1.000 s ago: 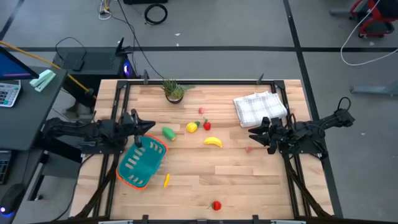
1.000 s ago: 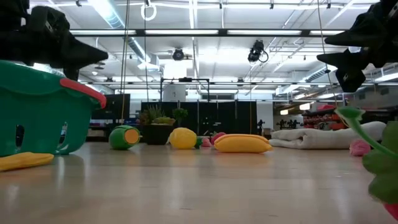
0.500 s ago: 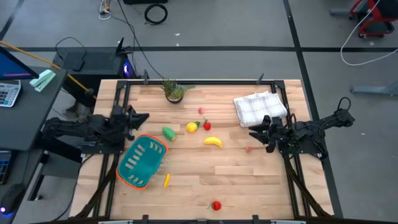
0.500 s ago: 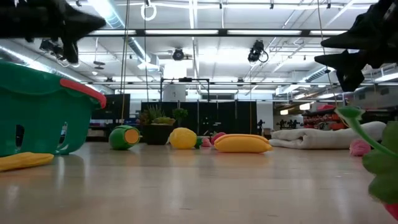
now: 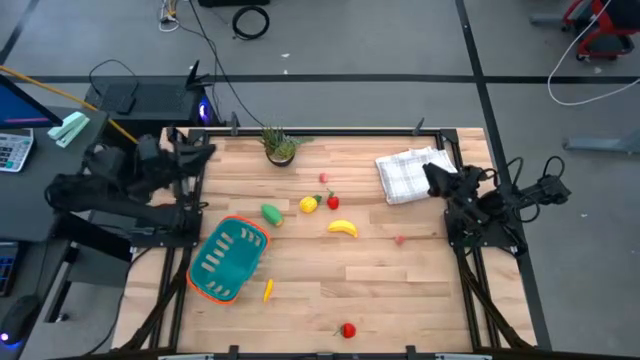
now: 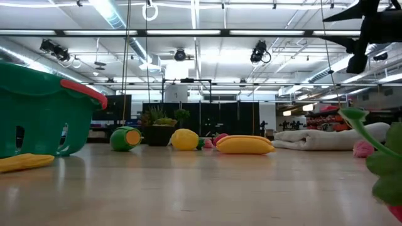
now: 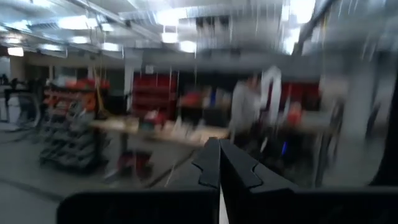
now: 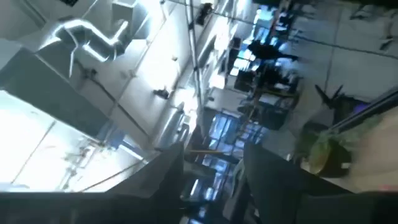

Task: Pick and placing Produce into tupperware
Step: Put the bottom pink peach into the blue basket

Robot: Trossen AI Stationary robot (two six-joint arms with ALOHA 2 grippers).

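The teal basket (image 5: pixel 228 260) with an orange rim lies on the table's near left and also shows in the low view (image 6: pixel 38 110). A banana (image 5: pixel 343 228), a lemon (image 5: pixel 309 205), a green piece (image 5: pixel 271 212) and small red pieces (image 5: pixel 333 202) lie on the wood mid-table. A thin yellow-orange piece (image 5: pixel 268 290) lies beside the basket, and a red piece (image 5: pixel 347 329) lies near the front edge. My left gripper (image 5: pixel 205 152) is shut and empty, raised at the table's far left corner; its fingers meet in the left wrist view (image 7: pixel 219 144). My right gripper (image 5: pixel 432 176) is open and empty, raised by the cloth's right side.
A white checked cloth (image 5: pixel 412 172) lies folded at the far right. A spiky potted plant (image 5: pixel 280 145) stands at the far edge. A small pink piece (image 5: pixel 400 240) lies right of the banana. Bare wood lies between the banana and the front edge.
My left gripper has risen from over the basket and drawn back toward the table's far left corner. My right gripper has risen, tipped upward and moved toward the far edge, beside the cloth. The basket and the produce have kept still.
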